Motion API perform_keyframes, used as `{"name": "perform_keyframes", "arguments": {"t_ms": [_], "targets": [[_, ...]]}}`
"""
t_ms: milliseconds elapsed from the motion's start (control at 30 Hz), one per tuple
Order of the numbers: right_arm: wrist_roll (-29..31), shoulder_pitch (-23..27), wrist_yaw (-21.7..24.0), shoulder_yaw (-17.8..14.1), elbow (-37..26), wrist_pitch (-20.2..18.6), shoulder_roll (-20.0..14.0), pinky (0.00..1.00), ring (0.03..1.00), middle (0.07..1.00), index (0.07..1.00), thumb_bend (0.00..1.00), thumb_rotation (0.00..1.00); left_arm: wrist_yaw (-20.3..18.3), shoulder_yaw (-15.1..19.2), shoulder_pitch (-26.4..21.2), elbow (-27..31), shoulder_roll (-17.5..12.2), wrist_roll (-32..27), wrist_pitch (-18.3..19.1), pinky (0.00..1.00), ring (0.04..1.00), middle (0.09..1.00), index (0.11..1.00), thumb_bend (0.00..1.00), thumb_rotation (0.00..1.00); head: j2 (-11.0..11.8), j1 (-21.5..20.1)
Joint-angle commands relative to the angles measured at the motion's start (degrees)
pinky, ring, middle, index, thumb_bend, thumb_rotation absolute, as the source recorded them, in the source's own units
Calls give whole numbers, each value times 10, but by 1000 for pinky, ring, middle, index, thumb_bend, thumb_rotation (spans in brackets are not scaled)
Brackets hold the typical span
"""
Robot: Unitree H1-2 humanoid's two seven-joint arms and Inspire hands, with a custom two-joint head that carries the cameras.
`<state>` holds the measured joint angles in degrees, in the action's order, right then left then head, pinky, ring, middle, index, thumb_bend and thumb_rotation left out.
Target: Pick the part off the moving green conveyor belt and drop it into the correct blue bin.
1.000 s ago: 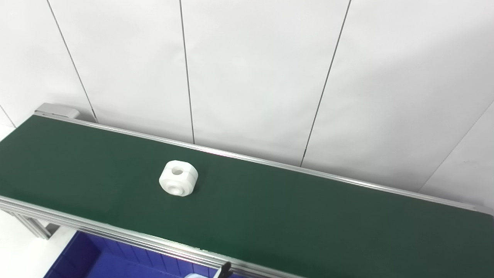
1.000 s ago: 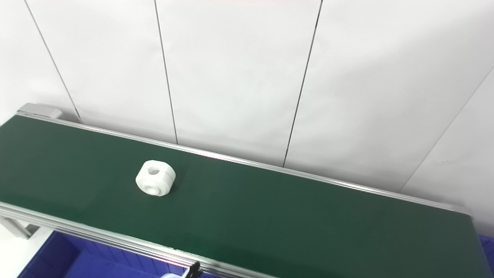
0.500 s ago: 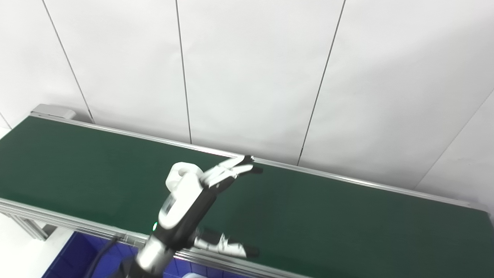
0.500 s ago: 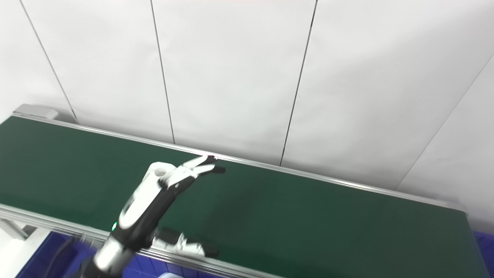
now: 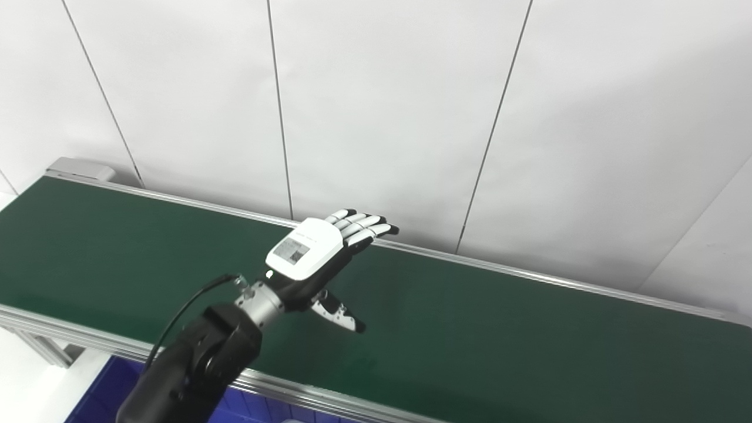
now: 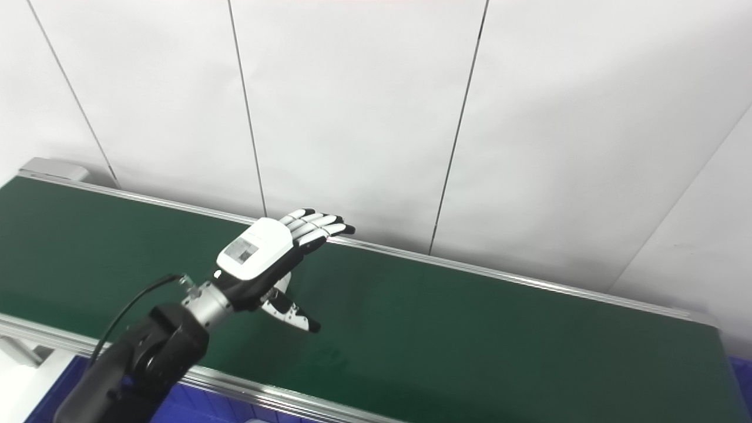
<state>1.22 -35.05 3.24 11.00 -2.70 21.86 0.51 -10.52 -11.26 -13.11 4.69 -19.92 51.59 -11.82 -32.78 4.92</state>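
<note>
A white panelled wall (image 5: 388,100), divided by thin dark seams, fills the upper half of the scene. Below it a dark green conveyor belt (image 5: 529,335) runs diagonally from upper left to lower right, edged with silver metal rails (image 5: 529,276). A grey end cap (image 5: 79,169) sits at the belt's far left corner.

Under the near rail, at the bottom left, a strip of blue bin (image 5: 97,393) shows; most of it is cut off by the frame and hidden by the arm, so its contents cannot be made out.

The left arm, black with a loose cable, rises from the bottom left. Its left hand (image 5: 314,255) hovers palm down over the middle of the belt, fingers (image 5: 364,223) stretched out flat and together toward the far rail, thumb (image 5: 338,311) angled away below. It holds nothing.

The white part (image 6: 281,288) is almost entirely hidden beneath the palm. Only a pale sliver shows in the right eye view, between palm and thumb, on the belt; its shape cannot be told.
</note>
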Motion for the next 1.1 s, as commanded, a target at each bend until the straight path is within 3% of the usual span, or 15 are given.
{"name": "perform_keyframes", "arguments": {"t_ms": [0, 400, 733, 833, 900, 933, 1000, 1033, 1067], "targets": [[5, -5, 7, 3, -19, 17, 0, 1000, 1000, 1000, 1000, 680, 1000, 20, -3, -33, -18, -18, 9, -3, 888, 893, 905, 873, 1000, 202, -1, 0], [0, -11, 5, 9, -24, 18, 3, 985, 1000, 1000, 1000, 668, 1000, 7, -56, -98, -159, -37, 13, 12, 883, 896, 914, 892, 1000, 238, -8, -1], [-5, -16, 1, 12, -39, 3, 5, 976, 996, 1000, 1000, 663, 1000, -59, -104, -122, -214, -41, 15, 52, 883, 899, 912, 899, 1000, 219, -14, -4], [-8, -16, -1, 12, -41, -1, 6, 977, 989, 1000, 1000, 674, 1000, -38, -114, -123, -228, -38, 28, 55, 811, 858, 875, 863, 1000, 138, -16, -5], [-6, -16, 0, 12, -45, -8, 7, 981, 991, 1000, 1000, 682, 1000, -22, -118, -125, -238, -33, 29, 56, 711, 770, 801, 770, 1000, 59, -17, -5], [-4, -16, 1, 13, -46, -9, 6, 985, 994, 1000, 1000, 685, 1000, -18, -120, -127, -242, -29, 26, 58, 648, 686, 731, 691, 973, 24, -19, -4], [-2, -16, 3, 14, -46, -7, 5, 987, 996, 1000, 1000, 687, 1000, -15, -125, -130, -247, -25, 23, 61, 618, 642, 695, 651, 955, 10, -20, -3], [-1, -16, 3, 14, -46, -6, 4, 989, 997, 1000, 1000, 695, 1000, -16, -128, -131, -249, -25, 23, 62, 575, 590, 648, 572, 743, 28, -20, -3], [-2, -17, 3, 14, -47, -8, 4, 991, 998, 1000, 1000, 699, 1000, -15, -130, -132, -250, -24, 22, 60, 552, 563, 623, 532, 635, 37, -21, -2]]}}
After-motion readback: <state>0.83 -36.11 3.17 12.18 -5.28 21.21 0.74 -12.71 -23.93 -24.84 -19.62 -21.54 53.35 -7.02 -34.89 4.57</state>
